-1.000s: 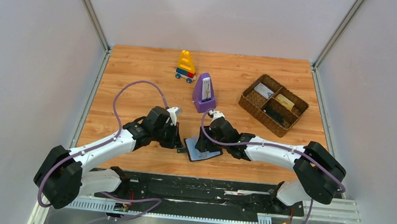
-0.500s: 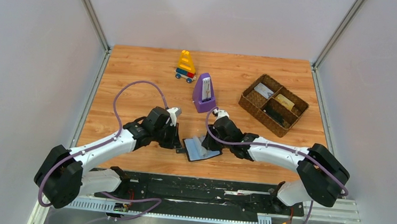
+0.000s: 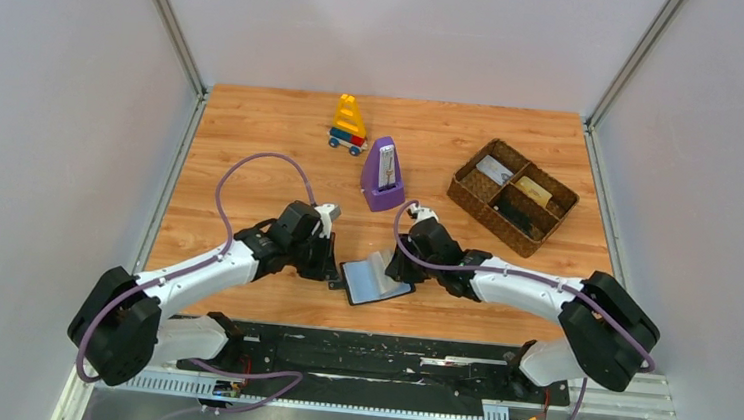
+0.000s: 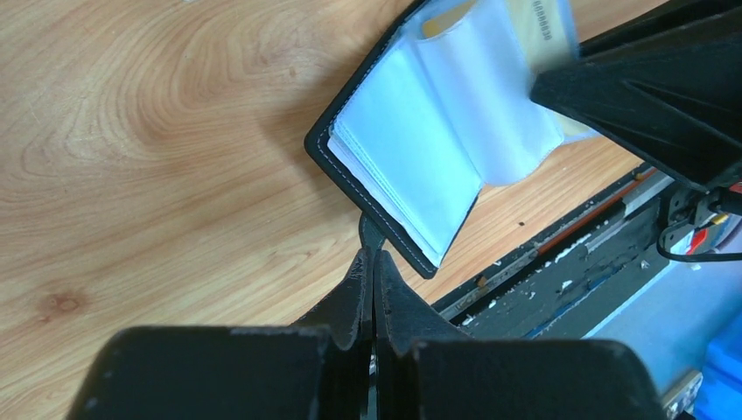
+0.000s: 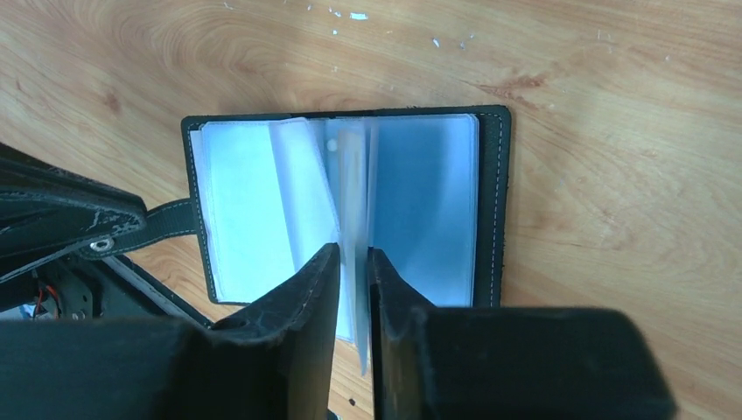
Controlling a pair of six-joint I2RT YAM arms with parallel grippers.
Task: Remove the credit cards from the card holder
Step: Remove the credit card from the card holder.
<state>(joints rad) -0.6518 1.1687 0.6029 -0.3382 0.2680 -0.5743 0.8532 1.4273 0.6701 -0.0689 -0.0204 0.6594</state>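
Both arms reach low and inward over the table (image 3: 254, 131), elbows out, wrists meeting at the holder (image 3: 374, 282). L arm (image 3: 213, 268) comes in from the holder's left, R arm (image 3: 523, 282) from its right.

L gripper (image 4: 374, 267): fingers shut tight on the holder's black strap (image 4: 371, 234). R gripper (image 5: 353, 262): fingers nearly together, pinched on one clear sleeve (image 5: 350, 188) standing upright off the open holder.

Holder lies open and flat on the wood btw the two grippers, close to the table's near edge. You can see a yellowish card (image 4: 538, 17) in a sleeve, partly behind the R gripper.

Tray (image 3: 478, 218) sits far right, well apart. Metronome (image 3: 382, 179) is just beyond the holder, near the R wrist. Toy (image 3: 348, 126) is farther back.

Open wood far-left and far-centre; frame posts at the back corners.
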